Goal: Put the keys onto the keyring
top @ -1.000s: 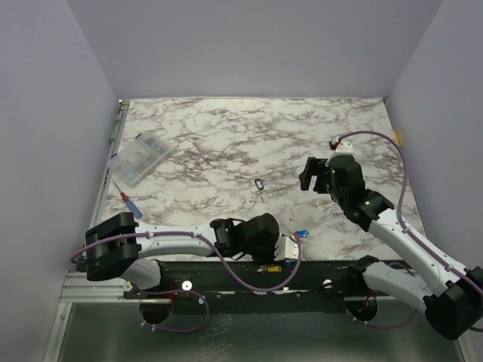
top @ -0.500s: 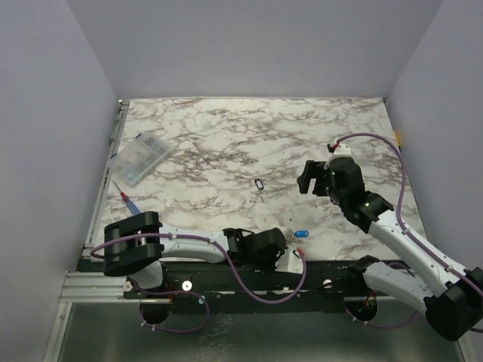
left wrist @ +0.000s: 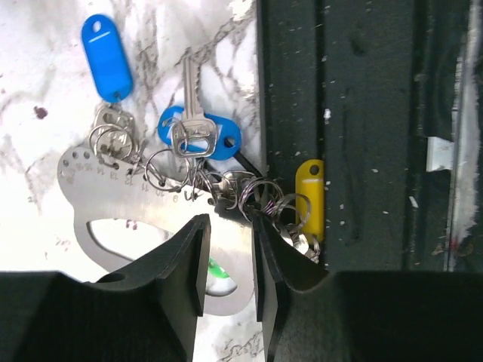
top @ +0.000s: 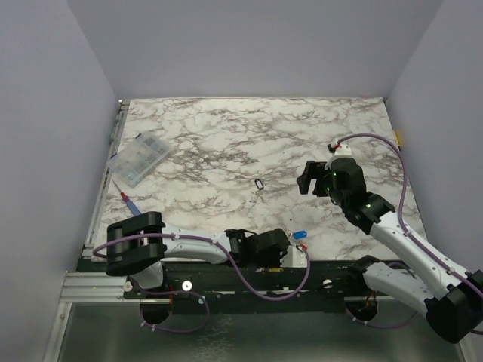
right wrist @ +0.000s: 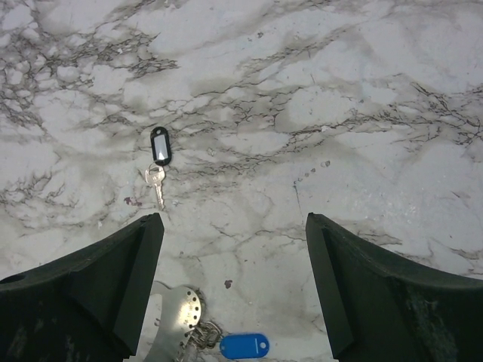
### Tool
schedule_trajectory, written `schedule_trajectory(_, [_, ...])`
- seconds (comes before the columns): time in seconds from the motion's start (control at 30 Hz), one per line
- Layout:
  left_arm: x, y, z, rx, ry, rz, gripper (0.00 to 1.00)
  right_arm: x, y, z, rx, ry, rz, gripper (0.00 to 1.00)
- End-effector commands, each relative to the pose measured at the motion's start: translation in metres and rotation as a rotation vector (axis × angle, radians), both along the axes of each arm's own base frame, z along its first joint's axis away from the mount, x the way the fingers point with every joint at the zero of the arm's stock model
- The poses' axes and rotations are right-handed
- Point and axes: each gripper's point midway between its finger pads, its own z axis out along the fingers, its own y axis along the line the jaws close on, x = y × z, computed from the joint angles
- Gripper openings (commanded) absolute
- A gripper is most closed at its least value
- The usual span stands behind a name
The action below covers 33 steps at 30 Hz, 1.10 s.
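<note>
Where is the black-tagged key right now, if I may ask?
The black-tagged key lies alone mid-table in the top view, left of the right arm's jaws.

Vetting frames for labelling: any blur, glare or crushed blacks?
Top external: even soft light, no hard shadows, keys tiny. Left wrist: keys sharp, metal plate bright, nearly washed out, left fingers almost featureless black. Right wrist: marble and black-tagged key sharp, right fingers dark with soft edges.

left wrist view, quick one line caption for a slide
Left gripper, jaws narrowly apart, low over a flat metal plate strung with keys, blue tags and a yellow tag.
</note>
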Motion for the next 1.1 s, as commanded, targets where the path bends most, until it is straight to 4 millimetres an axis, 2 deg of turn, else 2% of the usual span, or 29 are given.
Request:
schedule_trajectory(0.0, [0.03,0.009,0.004,0.018,-0.116,0.102,0.34,0.0,0.002,0.0,0.014,-0.011,0.017,0.86])
schedule_trajectory(0.13, [0.048,0.023,-0.018,0.072,-0.089,0.167,0.32,-0.001,0.003,0.001,0.015,-0.012,0.021,0.86])
schedule_trajectory(0.27, [0.062,0.03,-0.018,0.066,-0.094,0.207,0.31,-0.002,0.003,0.002,0.016,-0.015,0.023,0.86])
schedule_trajectory(0.43, [0.076,0.031,0.0,0.019,-0.108,0.243,0.31,-0.001,0.003,0.003,0.017,-0.019,0.021,0.86])
schedule_trajectory(0.6, [0.067,0.021,0.036,-0.1,-0.078,0.178,0.41,-0.002,0.004,0.008,0.034,-0.041,0.034,0.86])
schedule_trajectory(0.67, [0.069,0.022,0.045,-0.126,-0.086,0.167,0.42,-0.003,0.006,0.01,0.042,-0.052,0.041,0.86])
schedule_trajectory(0.83, [0.068,0.022,0.046,-0.15,-0.107,0.107,0.39,-0.004,0.006,0.015,0.051,-0.073,0.047,0.85])
schedule_trajectory(0.97, [0.067,0.008,0.051,-0.227,-0.104,0.083,0.38,-0.005,0.005,0.017,0.055,-0.08,0.048,0.85])
schedule_trajectory(1.07, [0.069,0.002,0.048,-0.239,-0.098,0.08,0.37,-0.006,0.005,0.018,0.058,-0.086,0.049,0.85])
